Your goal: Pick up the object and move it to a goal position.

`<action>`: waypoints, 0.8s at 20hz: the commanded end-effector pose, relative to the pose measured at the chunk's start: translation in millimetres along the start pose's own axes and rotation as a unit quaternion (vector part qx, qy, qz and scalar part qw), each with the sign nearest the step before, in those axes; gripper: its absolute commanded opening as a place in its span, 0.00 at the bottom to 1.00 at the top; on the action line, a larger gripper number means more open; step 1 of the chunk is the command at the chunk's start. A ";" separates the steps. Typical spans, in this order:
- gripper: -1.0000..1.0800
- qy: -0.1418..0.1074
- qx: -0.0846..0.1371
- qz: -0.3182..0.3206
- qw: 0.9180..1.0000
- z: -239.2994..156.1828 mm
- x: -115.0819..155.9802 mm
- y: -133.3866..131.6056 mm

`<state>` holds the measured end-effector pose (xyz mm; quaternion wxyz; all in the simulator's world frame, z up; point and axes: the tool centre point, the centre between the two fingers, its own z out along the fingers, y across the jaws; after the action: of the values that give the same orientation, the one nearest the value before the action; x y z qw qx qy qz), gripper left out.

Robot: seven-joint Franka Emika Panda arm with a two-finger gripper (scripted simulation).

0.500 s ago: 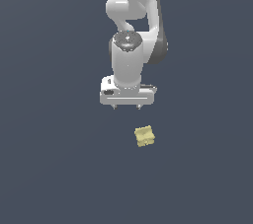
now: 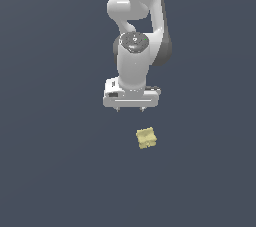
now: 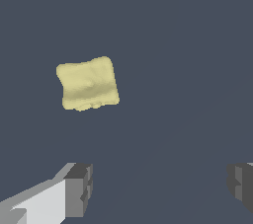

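The object [image 2: 145, 138] lay flat on the dark bench [image 2: 50, 171], a small pale yellow, roughly square block with a bumpy top, slightly rotated. The gripper [image 2: 130, 109] hung above the bench with its fingers [image 3: 79, 188] spread wide and empty, apart from the block, which sat nearer the camera and toward the exterior view's right. The block appeared light and compact; its stiffness could not be judged. The uneven surface suggested unreliable contact on top, so a grasp across two opposite side faces, with the gripper turned to match them, looked most secure.

Pale yellow object [image 2: 146, 138], white claw [image 2: 130, 109]
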<state>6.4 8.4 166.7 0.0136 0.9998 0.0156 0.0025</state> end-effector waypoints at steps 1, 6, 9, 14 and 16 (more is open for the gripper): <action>0.96 0.001 -0.003 -0.004 1.000 0.0 1.0 -1.5; 0.96 0.001 -0.002 -0.005 1.000 1.5 2.6 -2.6; 0.96 0.001 -0.002 -0.011 1.000 5.4 7.4 -6.6; 0.96 0.000 0.000 -0.028 1.000 17.6 20.9 -18.9; 0.96 0.000 0.001 -0.038 0.999 24.7 28.0 -25.9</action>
<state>28.9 29.2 147.0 0.0133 0.9988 0.0464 0.0024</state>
